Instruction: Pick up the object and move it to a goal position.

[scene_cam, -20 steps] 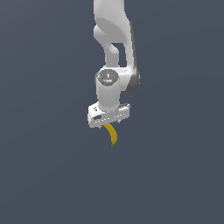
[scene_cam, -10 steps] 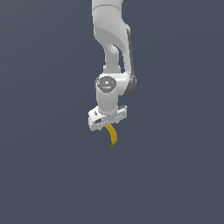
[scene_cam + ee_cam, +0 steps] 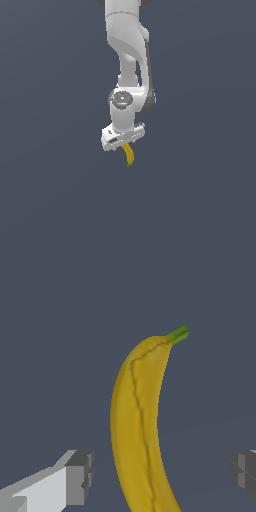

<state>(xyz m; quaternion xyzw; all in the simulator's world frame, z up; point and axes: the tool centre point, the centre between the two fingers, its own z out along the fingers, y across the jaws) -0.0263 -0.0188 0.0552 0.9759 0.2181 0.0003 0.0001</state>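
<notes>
Banana lying under gripper, on the surface.
Banana (image 3: 129, 154) sticks out below the white gripper (image 3: 123, 141), green tip lowest. In the wrist view the fingers (image 3: 79, 477) sit wide on either side of the banana (image 3: 136, 426) with visible gaps, so can't tell if it's actually clamped. Plain grey-blue backdrop all round.

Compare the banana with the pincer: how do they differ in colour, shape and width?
Colour: the banana is yellow with a green tip, the pincer white with grey fingertips. Shape: the banana is curved and tapering, the pincer blocky and straight-edged. Width: the banana is narrower than the open pincer, with a gap to each fingertip in the wrist view. Both stand out against the plain dark background.
</notes>
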